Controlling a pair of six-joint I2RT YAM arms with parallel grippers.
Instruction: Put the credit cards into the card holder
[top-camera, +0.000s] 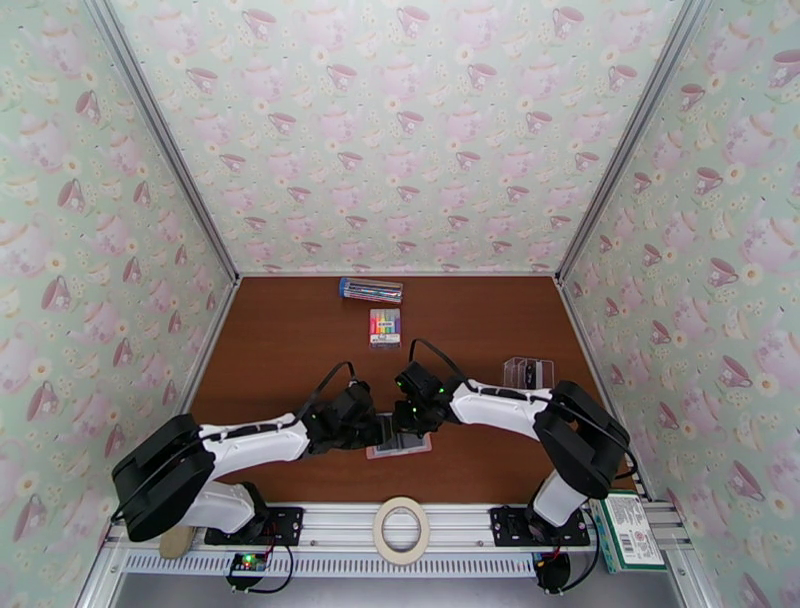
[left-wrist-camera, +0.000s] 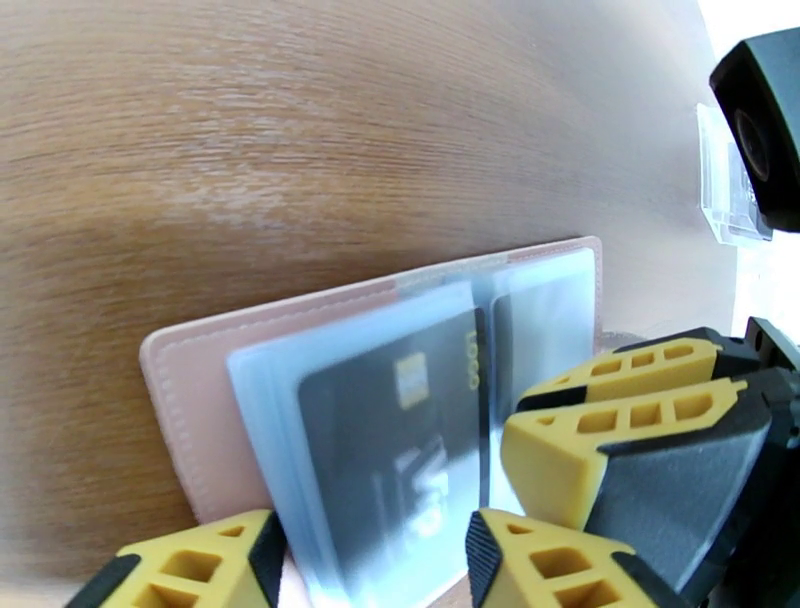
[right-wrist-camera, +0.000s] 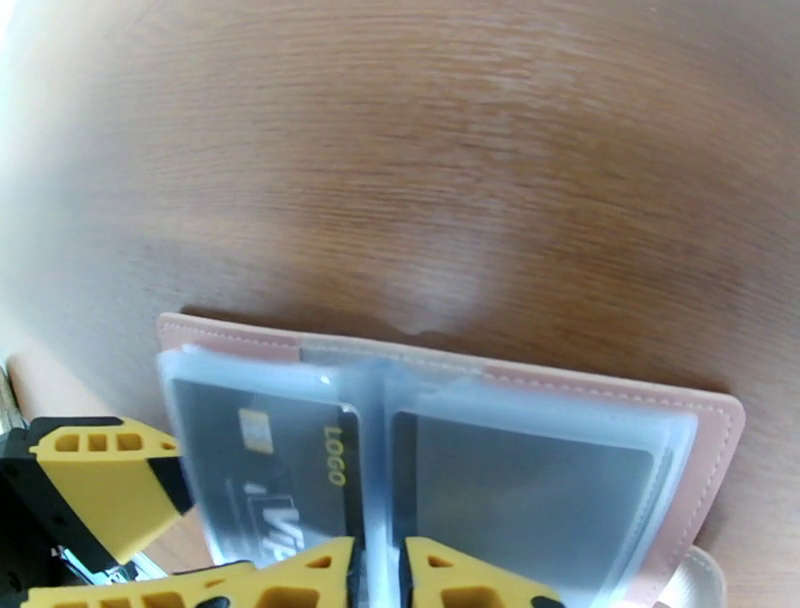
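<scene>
Top view: the card holder (top-camera: 400, 448) lies open at the near edge of the counter (top-camera: 290, 340), under the left pincer (top-camera: 383, 432) and right pincer (top-camera: 412, 420). Left wrist view: the left pincer stands wide astride soft, slippery clear sleeves (left-wrist-camera: 270, 400), one containing a stiff dark card (left-wrist-camera: 400, 450); pin the light holder by its cover. Right wrist view: the right pincer is narrow at the fold, grip indeterminate; the facing sleeve holds a second card (right-wrist-camera: 530, 490).

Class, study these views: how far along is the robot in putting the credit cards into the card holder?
Done: the dusty-pink folding card holder lies open, a dark grey card marked LOGO inside a clear sleeve. In hand: the left gripper stands open around that sleeve; the right gripper is at the fold. Left: the clear stand seems to hold more cards.
</scene>
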